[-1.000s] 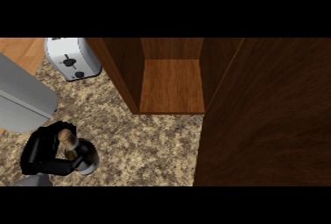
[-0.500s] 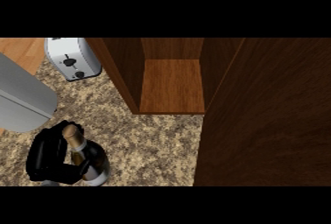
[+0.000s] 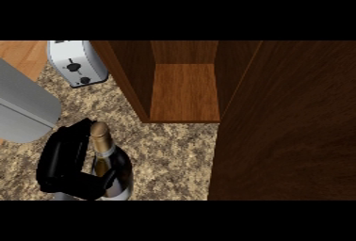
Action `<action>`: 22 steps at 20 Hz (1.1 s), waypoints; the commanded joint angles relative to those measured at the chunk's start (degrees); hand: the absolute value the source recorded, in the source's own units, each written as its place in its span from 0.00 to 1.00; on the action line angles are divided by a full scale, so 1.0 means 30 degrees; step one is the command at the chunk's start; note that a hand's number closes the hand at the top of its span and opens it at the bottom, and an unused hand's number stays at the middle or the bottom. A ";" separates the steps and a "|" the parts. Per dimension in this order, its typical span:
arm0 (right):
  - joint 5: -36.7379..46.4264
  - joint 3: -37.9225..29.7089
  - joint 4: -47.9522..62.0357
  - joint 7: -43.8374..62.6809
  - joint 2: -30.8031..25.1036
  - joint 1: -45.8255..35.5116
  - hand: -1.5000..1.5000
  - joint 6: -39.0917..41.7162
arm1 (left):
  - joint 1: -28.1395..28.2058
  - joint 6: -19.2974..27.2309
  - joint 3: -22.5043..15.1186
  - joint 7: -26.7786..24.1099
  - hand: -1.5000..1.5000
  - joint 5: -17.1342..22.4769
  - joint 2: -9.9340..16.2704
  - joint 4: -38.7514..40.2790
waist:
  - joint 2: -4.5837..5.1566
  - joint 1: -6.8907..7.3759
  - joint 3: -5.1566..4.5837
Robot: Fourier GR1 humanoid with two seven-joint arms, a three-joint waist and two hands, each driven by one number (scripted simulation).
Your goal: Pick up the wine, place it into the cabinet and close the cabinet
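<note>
At the right side of the head view, the open cabinet door (image 3: pixel 285 122) fills the frame top to bottom, dark wood. Just left of it, the cabinet (image 3: pixel 185 80) stands open: lighter wooden shelf floor visible inside, dark side wall on its left.

Speckled granite counter (image 3: pixel 173 150) runs under the cabinet front and across the lower left.

Grey appliance stands at the left edge, upper left, on the counter.

Left hand (image 3: pixel 66 164) at lower left, black, fingers curled round the wine bottle (image 3: pixel 111 169); thumb wraps across the front of the bottle's lower body. Bottle held roughly upright, gold-foil neck pointing toward the top of the view, body dark with a pale label. It sits over the counter, left of and below the cabinet opening, well apart from the shelf.

Toaster (image 3: pixel 78 63), silver, on the counter at upper left, just beside the cabinet's left wall.

Right hand not visible.
</note>
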 commanded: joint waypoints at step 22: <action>-0.1120 -0.0020 -0.0774 0.0498 0.0478 0.0058 0.00 0.0218 | -0.8961 1.3523 -0.8877 0.5519 1.00 -0.0746 -0.0025 0.0757 | 0.0024 -0.0061 -0.0009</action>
